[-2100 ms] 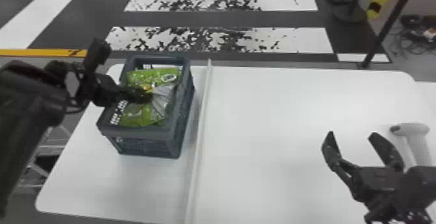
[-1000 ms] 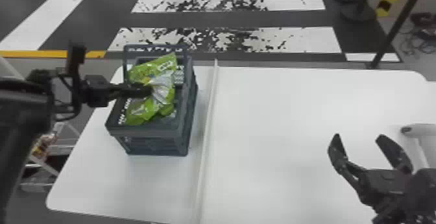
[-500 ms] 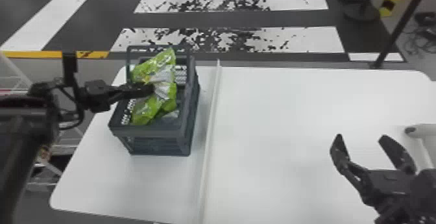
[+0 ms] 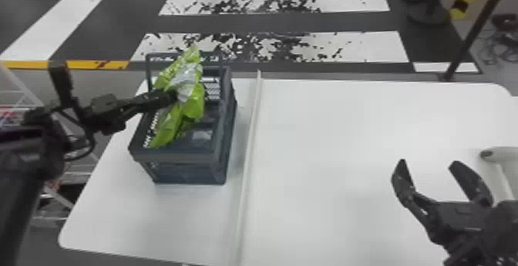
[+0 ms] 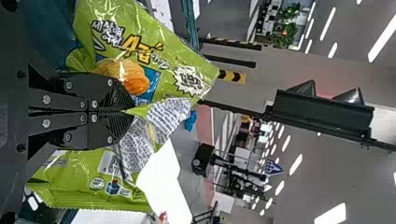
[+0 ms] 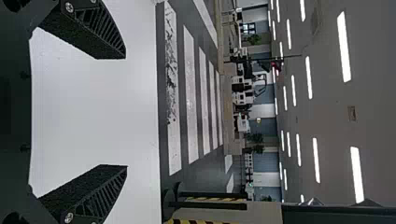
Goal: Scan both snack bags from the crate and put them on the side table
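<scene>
While the left gripper [image 4: 172, 96] has its fingers pinched around the crumpled middle of a green snack bag [image 4: 195, 103], right at the open top of the dark crate [image 4: 175, 156], the right gripper [image 4: 428, 163] is just hanging over the white table [image 4: 327, 149], fingers spread wide, near the scanner [image 4: 507, 154].

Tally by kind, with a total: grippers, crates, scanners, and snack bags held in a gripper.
Grippers: 2 (left gripper, right gripper)
Crate: 1
Scanner: 1
Held snack bag: 1, in the left gripper
Total: 5
</scene>
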Tool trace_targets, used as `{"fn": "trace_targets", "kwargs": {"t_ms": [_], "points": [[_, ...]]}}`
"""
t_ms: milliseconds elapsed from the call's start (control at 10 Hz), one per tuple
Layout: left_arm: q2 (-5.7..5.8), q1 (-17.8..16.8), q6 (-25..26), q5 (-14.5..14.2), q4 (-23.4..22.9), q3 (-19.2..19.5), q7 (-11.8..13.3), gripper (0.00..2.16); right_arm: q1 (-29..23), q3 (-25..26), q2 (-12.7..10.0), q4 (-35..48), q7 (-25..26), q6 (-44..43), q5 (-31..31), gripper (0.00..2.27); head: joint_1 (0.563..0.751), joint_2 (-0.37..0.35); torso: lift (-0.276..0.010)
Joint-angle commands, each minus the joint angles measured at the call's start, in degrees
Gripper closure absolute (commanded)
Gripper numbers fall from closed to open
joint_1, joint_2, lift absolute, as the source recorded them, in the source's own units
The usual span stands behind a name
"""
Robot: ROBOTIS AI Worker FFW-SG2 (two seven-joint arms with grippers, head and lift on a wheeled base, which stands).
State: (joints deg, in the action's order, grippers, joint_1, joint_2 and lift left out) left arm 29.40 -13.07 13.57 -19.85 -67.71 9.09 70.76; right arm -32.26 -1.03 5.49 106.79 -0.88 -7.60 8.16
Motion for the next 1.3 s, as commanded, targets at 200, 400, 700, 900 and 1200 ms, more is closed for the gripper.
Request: {"fn": "trace_targets", "kwargs": {"t_ms": [200,400,700,900,1200], "points": [[-0.14,4.3,3.1,-7.9,-6.4,3.0,0.7,2.13,0.0,-0.3,-0.2,0.1,0.0,0.0,-0.3,0.09,0.695,0.12,-0.087],[-0.4,5.5,5.9,-10.7,-10.6,4.6,0.6,2.13,-0.1,-0.5,-0.3,0.1,0.1,0.0,-0.7,0.09,0.695,0.118,-0.087],[-1.28,8.5,10.5,-14.1,-20.9,5.8,-3.2,2.13,-0.4,-0.5,-0.4,0.5,0.3,-0.2,-0.7,0.09,0.695,0.111,-0.087],[-5.5,8.5,13.3,-12.5,-25.7,2.1,-7.0,2.13,-0.7,-0.5,-0.7,1.1,0.6,-0.4,-1.0,0.09,0.695,0.076,-0.087],[-13.94,7.3,14.5,-6.9,-27.9,-6.0,-10.4,2.13,-1.3,-0.2,-0.7,2.2,0.9,-0.4,-1.0,0.09,0.695,-0.035,-0.087]]}}
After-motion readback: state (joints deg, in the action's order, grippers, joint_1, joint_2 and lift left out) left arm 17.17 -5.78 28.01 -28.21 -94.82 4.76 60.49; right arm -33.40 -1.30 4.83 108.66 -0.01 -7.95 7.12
